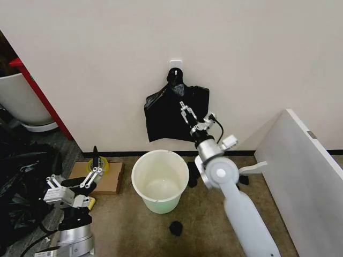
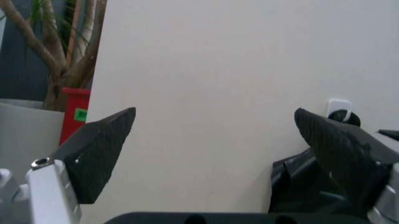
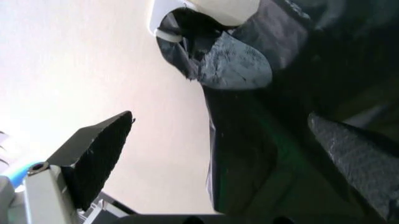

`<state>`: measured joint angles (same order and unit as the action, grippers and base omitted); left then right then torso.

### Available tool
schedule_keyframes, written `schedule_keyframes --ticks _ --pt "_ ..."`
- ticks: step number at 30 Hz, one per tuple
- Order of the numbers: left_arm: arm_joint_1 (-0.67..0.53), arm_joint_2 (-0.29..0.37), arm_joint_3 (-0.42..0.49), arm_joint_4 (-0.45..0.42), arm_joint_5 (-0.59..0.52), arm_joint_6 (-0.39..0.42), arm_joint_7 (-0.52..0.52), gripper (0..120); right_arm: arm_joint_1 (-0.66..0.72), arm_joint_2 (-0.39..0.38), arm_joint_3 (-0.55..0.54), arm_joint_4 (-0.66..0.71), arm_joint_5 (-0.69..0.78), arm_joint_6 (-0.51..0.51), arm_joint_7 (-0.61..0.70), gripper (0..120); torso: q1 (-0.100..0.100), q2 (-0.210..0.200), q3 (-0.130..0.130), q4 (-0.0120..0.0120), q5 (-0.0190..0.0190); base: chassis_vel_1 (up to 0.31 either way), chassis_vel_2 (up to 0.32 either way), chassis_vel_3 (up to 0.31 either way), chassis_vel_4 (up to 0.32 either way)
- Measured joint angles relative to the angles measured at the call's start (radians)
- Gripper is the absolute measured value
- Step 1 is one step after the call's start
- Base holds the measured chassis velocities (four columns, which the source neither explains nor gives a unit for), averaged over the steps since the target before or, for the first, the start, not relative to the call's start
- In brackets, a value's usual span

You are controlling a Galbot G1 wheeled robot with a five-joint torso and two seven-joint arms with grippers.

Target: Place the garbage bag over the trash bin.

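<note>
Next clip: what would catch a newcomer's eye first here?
The black garbage bag hanging from a white hook on the wall, with the right gripper raised in front of it, fingers open. Directly below stands the trash bin, unlined, on the brown floor. The left gripper waits raised on the robot's left, open, above a flat cardboard box.

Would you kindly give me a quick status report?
Right gripper open at the garbage bag hanging on the wall. Left gripper open, raised to the left of the trash bin. Bin bare, nothing blocking.
</note>
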<state>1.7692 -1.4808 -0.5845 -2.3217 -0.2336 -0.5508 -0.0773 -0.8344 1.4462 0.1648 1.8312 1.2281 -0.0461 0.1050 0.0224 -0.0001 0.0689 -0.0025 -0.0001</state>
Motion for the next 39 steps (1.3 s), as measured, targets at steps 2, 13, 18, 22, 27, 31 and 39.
schedule_keyframes --ticks 2,13,18,22,27,31,39 --pt "-0.003 0.001 0.003 0.001 -0.013 0.0 0.001 100 0.025 0.011 0.0 -0.034 -0.003 0.004 -0.004 100 0.0 0.0 0.0 0.0001 -0.0001 0.0 0.0 0.0 0.0" --pt "0.0 0.017 0.005 0.018 0.103 0.071 -0.207 100 0.144 0.063 0.022 -0.182 -0.013 0.029 -0.029 99 0.0 0.0 0.0 0.0 0.0001 0.0 0.0 0.0 0.0" --pt "-0.003 0.019 0.006 0.019 0.103 0.078 -0.22 100 0.146 0.069 0.019 -0.201 -0.027 0.035 -0.043 86 0.0 0.0 0.0 0.0 0.0003 0.0 0.0 0.0 0.0" --pt "-0.004 0.023 0.005 0.021 0.106 0.079 -0.227 100 0.142 0.071 0.019 -0.2 -0.029 0.045 -0.063 69 0.0 0.0 0.0 0.0 0.0004 0.0 0.0 0.0 0.0" --pt "-0.005 0.024 0.005 0.028 0.115 0.08 -0.234 100 0.138 0.069 0.017 -0.195 -0.035 0.056 -0.082 52 0.0 0.0 0.0 0.0 0.0003 0.0 0.0 0.0 0.0" --pt "-0.005 0.024 0.007 0.031 0.122 0.081 -0.237 100 0.132 0.068 0.017 -0.191 -0.039 0.066 -0.094 35 0.0 0.0 0.0 0.0 0.0003 0.0 0.0 0.0 0.0" --pt "-0.007 0.031 0.007 0.038 0.131 0.083 -0.245 100 0.124 0.059 0.016 -0.194 -0.052 0.092 -0.141 7 0.0 0.0 0.0 0.0 0.0003 0.0 0.0 0.0 0.0"
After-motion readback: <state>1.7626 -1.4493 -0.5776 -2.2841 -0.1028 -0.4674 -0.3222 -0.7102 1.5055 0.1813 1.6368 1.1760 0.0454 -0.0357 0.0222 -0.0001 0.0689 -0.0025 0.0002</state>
